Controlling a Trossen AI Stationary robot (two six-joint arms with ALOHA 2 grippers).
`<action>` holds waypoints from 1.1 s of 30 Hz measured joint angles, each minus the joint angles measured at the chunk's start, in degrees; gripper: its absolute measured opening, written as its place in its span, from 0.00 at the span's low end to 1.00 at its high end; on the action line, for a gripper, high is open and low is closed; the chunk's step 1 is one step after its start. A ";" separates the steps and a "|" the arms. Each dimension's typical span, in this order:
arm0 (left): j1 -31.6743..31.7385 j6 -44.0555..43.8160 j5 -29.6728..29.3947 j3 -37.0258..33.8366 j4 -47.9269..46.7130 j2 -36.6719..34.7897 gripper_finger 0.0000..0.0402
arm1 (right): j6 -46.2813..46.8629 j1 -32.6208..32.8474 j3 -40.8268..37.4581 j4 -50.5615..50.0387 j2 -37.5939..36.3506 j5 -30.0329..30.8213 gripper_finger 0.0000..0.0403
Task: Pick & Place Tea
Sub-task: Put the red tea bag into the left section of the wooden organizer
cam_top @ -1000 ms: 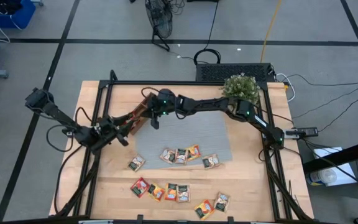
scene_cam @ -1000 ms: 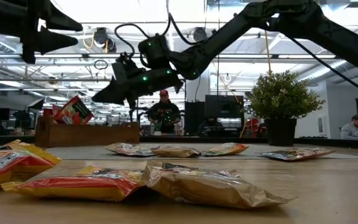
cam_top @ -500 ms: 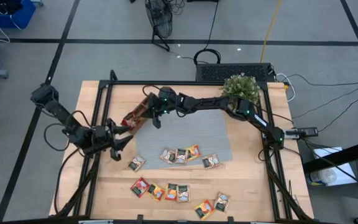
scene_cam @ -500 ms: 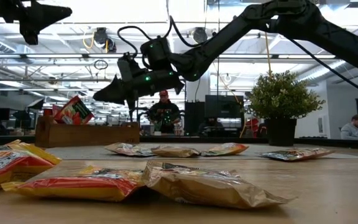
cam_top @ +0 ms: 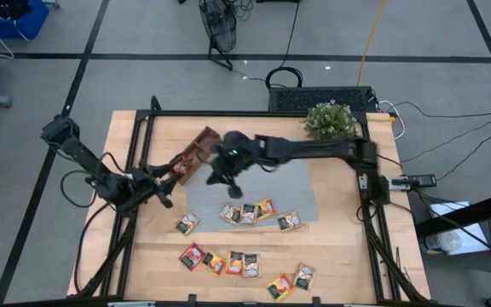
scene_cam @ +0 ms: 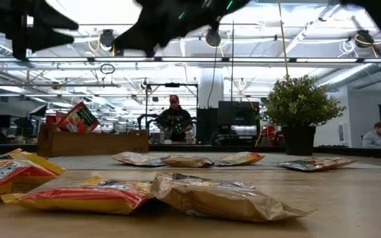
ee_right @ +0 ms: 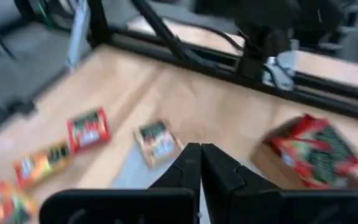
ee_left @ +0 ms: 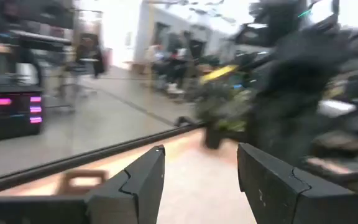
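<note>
Several tea sachets lie flat: a row on the grey mat (cam_top: pixel 247 213), one (cam_top: pixel 187 223) on the wood beside it, more near the table's near edge (cam_top: pixel 235 262). Red sachets (cam_top: pixel 180 164) stand tilted in the wooden tray (cam_top: pixel 201 147), also seen in the low view (scene_cam: pixel 78 118). My right gripper (cam_top: pixel 231 188) hovers above the mat's left part, between tray and row, shut and empty (ee_right: pixel 199 158). My left gripper (cam_top: pixel 164 193) hangs open over the table's left side, near the tray, holding nothing (ee_left: pixel 201 171).
A potted plant (cam_top: pixel 329 119) stands at the far right corner of the table. A black frame (cam_top: pixel 254 112) rims the table. Bare wood lies between the mat and the near sachets. People sit in the room behind (scene_cam: pixel 174 119).
My right gripper has swung away from the tray toward the near edge, out over the mat, and has risen; its fingers stay shut. My left gripper has drawn back a little from the tray toward the near edge. The sachets have not moved.
</note>
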 joint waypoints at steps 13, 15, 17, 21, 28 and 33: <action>2.37 0.99 -7.89 2.97 -2.13 -0.04 0.47 | 2.85 10.90 -39.08 4.67 -36.74 36.58 0.00; 2.18 3.51 -9.97 6.09 -5.11 -0.04 0.44 | 4.58 11.67 -45.47 9.32 -41.14 37.98 0.00; 2.23 4.56 -10.13 8.92 -8.79 -0.04 0.40 | 5.85 12.30 -51.21 13.72 -44.79 38.33 0.00; 2.82 -2.29 -10.16 12.10 -16.94 0.24 0.33 | 7.48 13.43 -60.88 23.47 -50.71 38.36 0.00; 4.99 -16.96 32.70 12.31 -21.86 0.15 0.24 | 8.04 13.53 -71.38 35.30 -55.71 38.36 0.00; 12.28 -36.93 43.40 12.33 -26.55 9.06 0.19 | 9.39 13.55 -73.94 36.67 -56.87 38.33 0.00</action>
